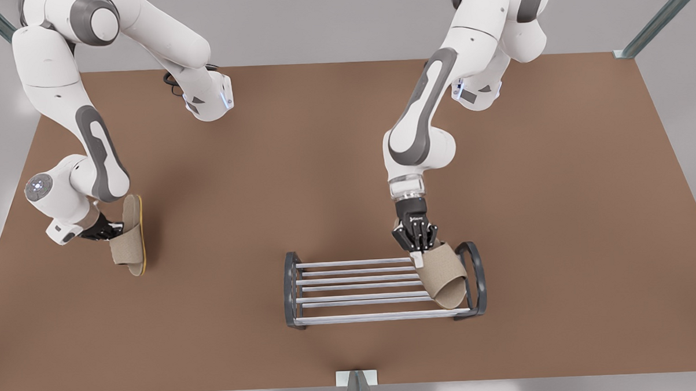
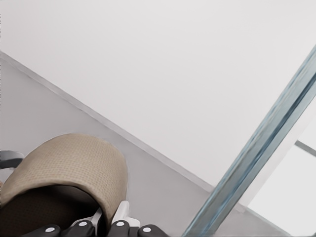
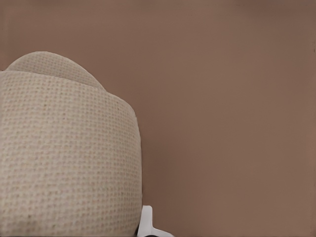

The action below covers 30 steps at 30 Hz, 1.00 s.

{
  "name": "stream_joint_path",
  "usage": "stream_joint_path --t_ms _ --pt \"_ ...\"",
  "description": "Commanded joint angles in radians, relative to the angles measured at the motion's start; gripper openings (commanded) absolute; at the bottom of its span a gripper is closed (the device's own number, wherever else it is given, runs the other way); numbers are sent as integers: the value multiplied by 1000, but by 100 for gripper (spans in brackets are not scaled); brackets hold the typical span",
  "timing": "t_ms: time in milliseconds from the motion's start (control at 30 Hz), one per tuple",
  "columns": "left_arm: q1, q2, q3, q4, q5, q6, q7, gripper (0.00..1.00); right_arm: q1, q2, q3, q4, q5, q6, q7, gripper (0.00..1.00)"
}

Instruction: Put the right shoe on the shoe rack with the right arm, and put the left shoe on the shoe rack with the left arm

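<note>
At the front view's right, my left gripper (image 1: 417, 245) points down over the shoe rack (image 1: 358, 318), shut on the band of the left shoe (image 1: 443, 276). This beige woven slipper lies slanted over the silver bars at the rack's end on the front view's right. The left wrist view shows the left shoe (image 2: 74, 163) between white fingertips (image 2: 121, 213), with a bit of the rack's dark frame (image 2: 7, 159) beside it. At the front view's left, my right gripper (image 1: 109, 230) is shut on the right shoe (image 1: 130, 238), held on its side above the table. The right wrist view shows the right shoe (image 3: 64, 158).
The brown table (image 1: 557, 211) has wide bare room around the rack. A metal post (image 1: 357, 386) stands at the middle of the table's near edge. Slanted frame poles (image 1: 660, 17) rise at the far corners, and one pole (image 2: 256, 153) crosses the left wrist view.
</note>
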Motion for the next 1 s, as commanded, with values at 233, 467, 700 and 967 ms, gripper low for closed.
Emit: stream_joint_path --t_ms 233,467,700,967 --pt "4 136 -11 40 0 16 -255 21 -6 -66 155 271 -6 -384 30 21" --pt "50 165 -46 53 5 14 -254 81 69 -72 265 549 -14 -627 85 21" --pt "48 164 -46 53 6 14 -255 100 227 -64 362 681 -57 -622 488 21" --pt "7 116 -48 1 -2 12 -255 100 583 -8 261 785 -207 -624 1014 21"
